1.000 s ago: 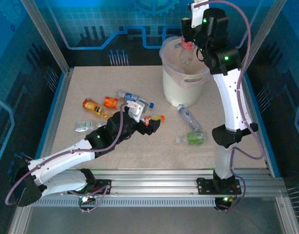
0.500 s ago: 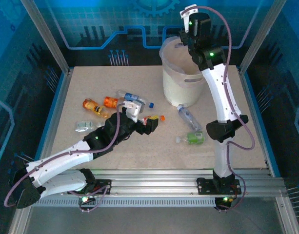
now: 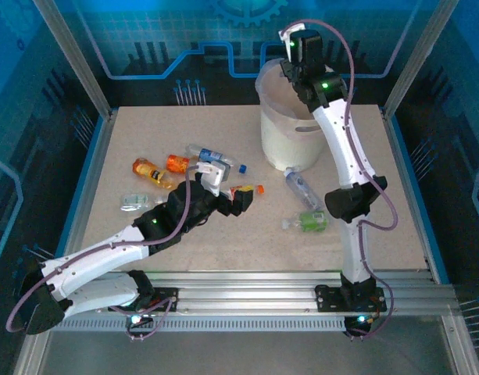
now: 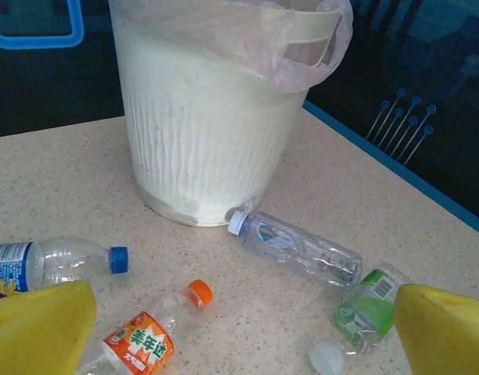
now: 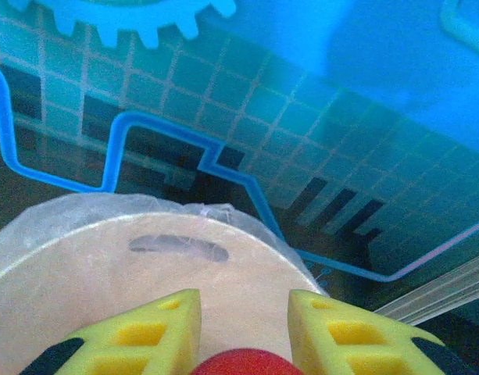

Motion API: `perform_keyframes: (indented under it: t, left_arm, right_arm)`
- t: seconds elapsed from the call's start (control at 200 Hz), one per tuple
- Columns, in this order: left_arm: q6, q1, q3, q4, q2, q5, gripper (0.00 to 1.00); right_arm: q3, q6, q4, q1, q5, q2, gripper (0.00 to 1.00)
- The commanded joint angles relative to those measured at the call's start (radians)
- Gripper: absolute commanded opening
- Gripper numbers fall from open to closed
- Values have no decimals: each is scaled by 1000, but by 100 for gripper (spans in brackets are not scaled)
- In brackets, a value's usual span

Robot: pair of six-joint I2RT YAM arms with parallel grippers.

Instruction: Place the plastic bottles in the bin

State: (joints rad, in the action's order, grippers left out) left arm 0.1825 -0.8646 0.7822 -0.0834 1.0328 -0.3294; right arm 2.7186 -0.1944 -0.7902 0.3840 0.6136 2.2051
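The right tool point(image 5: 243, 301) is clamped on a red-capped bottle point(image 5: 243, 363) over the bin point(image 5: 106, 266), which stands toward the bench's far right corner. The drop is in hand, and simply letting go looks next. The left tool point(image 4: 243, 328), spread wide, hangs over loose bottles point(image 4: 302, 248) mid-bench. The bench point(image 3: 255, 250) is speckled beige, and the walls point(image 5: 341, 117) are blue and patterned.

Speckled beige table point(image 3: 262, 250) inside blue circuit-patterned walls point(image 3: 145, 31), aluminium frame posts point(image 3: 73, 55), blue light.

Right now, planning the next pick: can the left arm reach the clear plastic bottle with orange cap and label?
Probably yes: open left gripper hovers by that bottle, nothing covering it.
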Motion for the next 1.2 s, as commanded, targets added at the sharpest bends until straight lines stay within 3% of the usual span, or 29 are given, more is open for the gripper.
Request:
perform_keyframes:
  t: [0.0, 0.39, 0.775, 1.071, 1.196]
  left_arm:
    - [10, 7, -13, 2, -19, -23, 99]
    - [11, 10, -12, 4, -15, -27, 99]
    - [17, 15, -12, 12, -7, -30, 99]
    - [15, 16, -8, 23, 1, -36, 99]
    - [13, 16, -6, 23, 9, -36, 99]
  right_arm:
    - [-11, 28, -29, -18, -4, 36, 0]
    - [-66, 71, -77, -45, -45, 106, 16]
    - [-69, 138, -134, -48, -173, 135, 63]
    - [-39, 205, -174, -53, -303, 53, 83]
    - [-37, 234, -187, -53, -335, -3, 99]
